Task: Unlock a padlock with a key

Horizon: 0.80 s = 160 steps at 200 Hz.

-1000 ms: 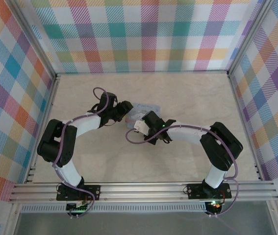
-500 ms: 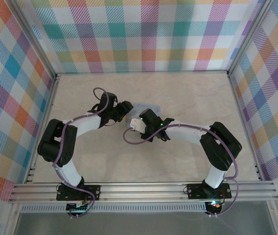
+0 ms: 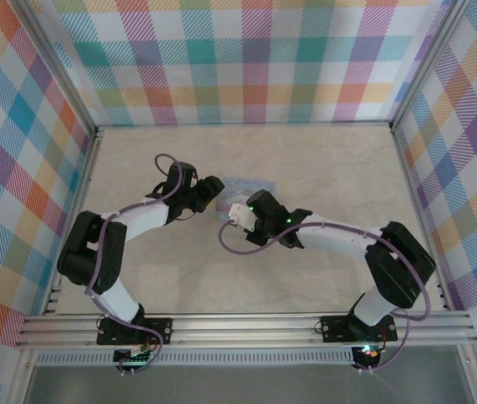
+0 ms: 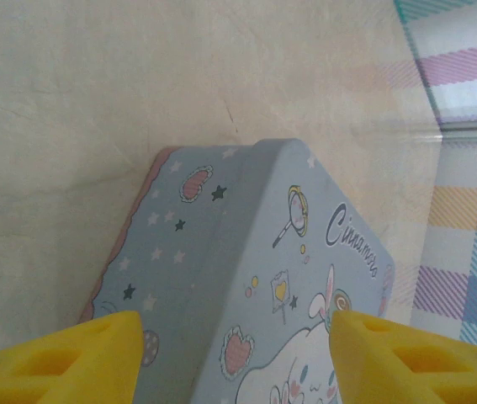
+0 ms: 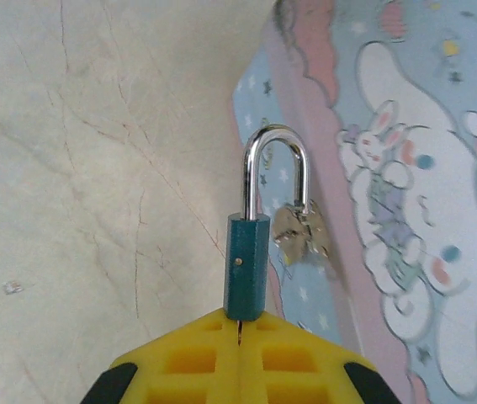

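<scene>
In the right wrist view a small teal padlock [image 5: 246, 265] with a silver shackle [image 5: 277, 160] sticks out from my right gripper [image 5: 240, 324]. Its yellow fingers [image 5: 188, 362] are shut on a thin brass sliver, the key [image 5: 239, 331], under the lock's body. One shackle leg sits in the body. The other hangs free at the crumpled silver hasp [image 5: 301, 231] of the pale blue cartoon tin [image 5: 406, 168]. My left gripper [image 4: 234, 332] is open, one yellow finger [image 4: 61, 358] on either side of the tin [image 4: 255, 252]. From above, both grippers [image 3: 218, 190] [image 3: 236, 210] meet at the tin [image 3: 255, 183].
The pale marbled table [image 3: 322, 160] stretches around the tin, ringed by checked walls [image 3: 246, 59] and an aluminium frame rail [image 3: 246, 324] in front. A purple cable [image 3: 238, 244] loops below the right wrist.
The right arm's elbow has swung out to the right and its gripper has risen a little beside the tin. The left arm's elbow has swung out a little to the left.
</scene>
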Each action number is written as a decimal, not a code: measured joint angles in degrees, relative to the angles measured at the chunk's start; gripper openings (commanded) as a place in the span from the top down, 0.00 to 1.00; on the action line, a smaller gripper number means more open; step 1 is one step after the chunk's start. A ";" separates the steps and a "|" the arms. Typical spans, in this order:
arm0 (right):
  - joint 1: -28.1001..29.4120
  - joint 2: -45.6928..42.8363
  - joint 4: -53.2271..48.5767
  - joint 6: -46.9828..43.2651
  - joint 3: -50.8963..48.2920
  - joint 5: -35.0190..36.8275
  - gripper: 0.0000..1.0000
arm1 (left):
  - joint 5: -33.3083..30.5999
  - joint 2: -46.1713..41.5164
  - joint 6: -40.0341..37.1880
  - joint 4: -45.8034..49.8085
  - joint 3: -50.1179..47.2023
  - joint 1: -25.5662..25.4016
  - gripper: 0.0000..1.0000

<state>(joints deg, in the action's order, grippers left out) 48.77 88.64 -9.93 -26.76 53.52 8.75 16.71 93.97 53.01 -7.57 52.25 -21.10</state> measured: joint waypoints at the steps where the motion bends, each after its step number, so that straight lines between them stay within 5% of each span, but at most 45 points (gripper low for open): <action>1: 0.00 -0.26 0.02 0.22 -0.13 0.07 1.00 | -0.09 -0.24 -0.04 0.00 -0.15 0.04 0.39; 33: -0.50 -5.07 -0.24 5.73 -1.44 0.92 1.00 | -1.84 -5.75 -0.87 0.46 -3.21 0.42 0.37; 48: -1.31 -6.64 -0.72 8.39 -1.46 1.36 1.00 | -2.75 -8.31 -1.73 1.11 -4.59 0.42 0.24; 88: -6.97 -11.43 -3.50 15.63 -1.46 2.80 1.00 | -5.35 -14.60 -4.20 4.76 -8.13 0.68 0.13; 98: -8.70 -12.50 -4.44 17.49 -1.46 2.93 1.00 | -5.92 -16.13 -4.74 5.73 -8.87 0.74 0.00; 160: -22.75 -14.12 -15.06 32.09 -0.90 5.25 1.00 | -8.57 -22.75 -7.91 12.00 -10.86 1.81 0.00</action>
<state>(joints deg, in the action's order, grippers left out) 26.02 74.52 -24.99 5.32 52.62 14.00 8.14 71.22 45.10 4.43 41.39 -19.29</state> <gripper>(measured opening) 0.066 0.998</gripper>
